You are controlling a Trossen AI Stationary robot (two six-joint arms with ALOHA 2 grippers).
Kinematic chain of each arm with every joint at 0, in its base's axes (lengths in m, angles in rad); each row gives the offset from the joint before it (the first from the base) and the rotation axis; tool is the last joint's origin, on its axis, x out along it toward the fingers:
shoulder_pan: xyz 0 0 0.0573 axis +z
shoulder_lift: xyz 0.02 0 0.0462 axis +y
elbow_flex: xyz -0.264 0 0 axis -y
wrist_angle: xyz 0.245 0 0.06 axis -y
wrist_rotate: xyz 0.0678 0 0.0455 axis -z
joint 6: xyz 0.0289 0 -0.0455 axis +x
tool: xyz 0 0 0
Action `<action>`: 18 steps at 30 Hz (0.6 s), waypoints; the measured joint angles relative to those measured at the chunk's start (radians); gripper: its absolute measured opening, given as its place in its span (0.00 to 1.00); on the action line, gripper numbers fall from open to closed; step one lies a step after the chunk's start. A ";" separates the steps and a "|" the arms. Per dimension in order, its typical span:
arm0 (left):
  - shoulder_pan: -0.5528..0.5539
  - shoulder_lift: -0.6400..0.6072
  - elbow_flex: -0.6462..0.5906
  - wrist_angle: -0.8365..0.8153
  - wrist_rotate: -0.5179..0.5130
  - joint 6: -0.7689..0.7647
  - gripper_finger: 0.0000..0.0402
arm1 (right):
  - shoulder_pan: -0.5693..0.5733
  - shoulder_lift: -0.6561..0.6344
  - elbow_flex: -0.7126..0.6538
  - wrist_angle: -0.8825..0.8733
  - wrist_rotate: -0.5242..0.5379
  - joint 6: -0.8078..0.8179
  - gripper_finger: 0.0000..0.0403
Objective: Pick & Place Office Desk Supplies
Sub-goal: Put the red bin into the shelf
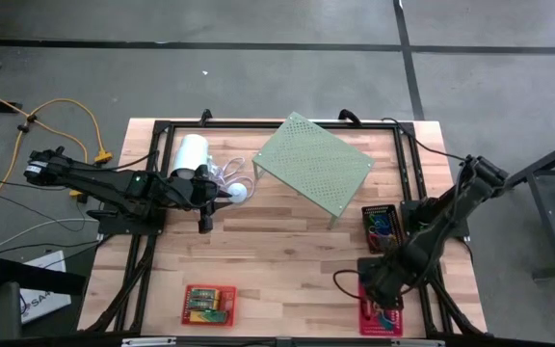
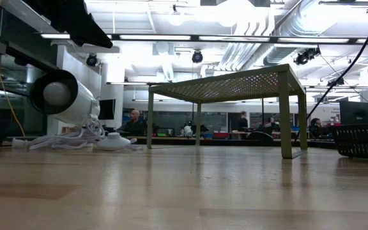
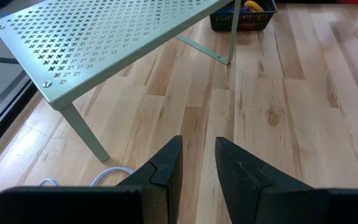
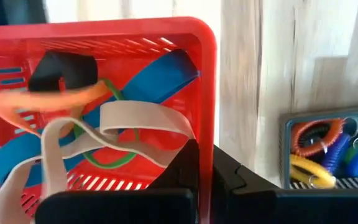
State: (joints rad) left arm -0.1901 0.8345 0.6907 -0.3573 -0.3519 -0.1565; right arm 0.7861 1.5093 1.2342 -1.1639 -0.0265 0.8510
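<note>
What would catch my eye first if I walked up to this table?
Probably the pale green perforated shelf standing near the table's far middle, with a white cylinder and its cord to its left, by the left gripper. Then the right gripper, shut over the rim of a red basket full of wide coloured bands at the near right corner.

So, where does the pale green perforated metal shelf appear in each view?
High view: pale green perforated metal shelf, upper centre.
Low view: centre to right, standing on legs.
Left wrist view: upper left.
Right wrist view: not in it.
Shared landmark: black mesh basket.
</note>
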 joint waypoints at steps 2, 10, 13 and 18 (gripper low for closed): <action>0.000 0.000 0.000 0.000 0.000 0.000 0.22 | -0.017 0.000 0.050 -0.032 -0.001 -0.019 0.01; 0.000 0.000 0.000 0.000 0.000 0.000 0.22 | -0.077 -0.001 0.156 -0.064 0.030 -0.028 0.01; 0.000 0.000 0.000 0.000 0.000 0.000 0.22 | -0.099 -0.001 0.158 -0.064 0.030 -0.013 0.01; 0.000 0.000 0.000 0.000 0.000 0.000 0.22 | -0.163 -0.001 0.158 -0.064 0.027 -0.006 0.01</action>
State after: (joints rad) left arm -0.1902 0.8344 0.6907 -0.3570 -0.3519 -0.1563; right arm 0.6235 1.5082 1.3926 -1.2274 0.0007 0.8448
